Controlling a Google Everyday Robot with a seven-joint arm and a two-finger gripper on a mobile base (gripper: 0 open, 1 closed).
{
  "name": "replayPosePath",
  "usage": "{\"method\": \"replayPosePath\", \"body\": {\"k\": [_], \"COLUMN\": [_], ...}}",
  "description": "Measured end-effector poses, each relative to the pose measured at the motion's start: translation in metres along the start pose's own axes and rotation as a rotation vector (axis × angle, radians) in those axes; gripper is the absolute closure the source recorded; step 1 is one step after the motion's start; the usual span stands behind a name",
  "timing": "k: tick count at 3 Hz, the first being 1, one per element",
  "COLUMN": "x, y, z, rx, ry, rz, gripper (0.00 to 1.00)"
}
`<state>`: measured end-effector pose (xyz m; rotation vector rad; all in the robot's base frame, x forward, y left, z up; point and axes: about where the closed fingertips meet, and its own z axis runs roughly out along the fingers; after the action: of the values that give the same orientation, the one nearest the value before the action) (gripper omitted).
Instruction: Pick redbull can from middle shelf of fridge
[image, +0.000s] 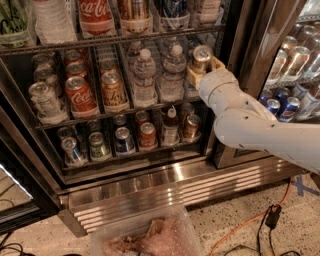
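Claw (205, 69) at middle shelf (115, 113) right end, pinching upright redbull can (201, 54).

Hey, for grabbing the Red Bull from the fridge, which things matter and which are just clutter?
Job: redbull can; claw right at it, at the shelf's right end; middle shelf; fridge.
Just there: Coca-Cola can; water bottles; bottom-shelf cans; orange cable.

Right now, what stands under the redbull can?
Below the redbull can, which is at the gripper, a brown can and a small bottle stand on the lower shelf. The white arm covers the shelf's right end.
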<state>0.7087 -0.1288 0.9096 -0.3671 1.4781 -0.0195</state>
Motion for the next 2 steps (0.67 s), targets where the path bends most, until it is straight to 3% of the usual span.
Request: {"method": "replayPosePath", "body": {"k": [1, 2], "x": [-0.013, -0.005], "y": [0.004, 0.0], "z": [-0.025, -0.058], "rx": [-0.048, -0.083], "ry": [-0.018, 0.038], "rz": [-0.031, -0.062], "gripper": [1.0, 1.0]}}
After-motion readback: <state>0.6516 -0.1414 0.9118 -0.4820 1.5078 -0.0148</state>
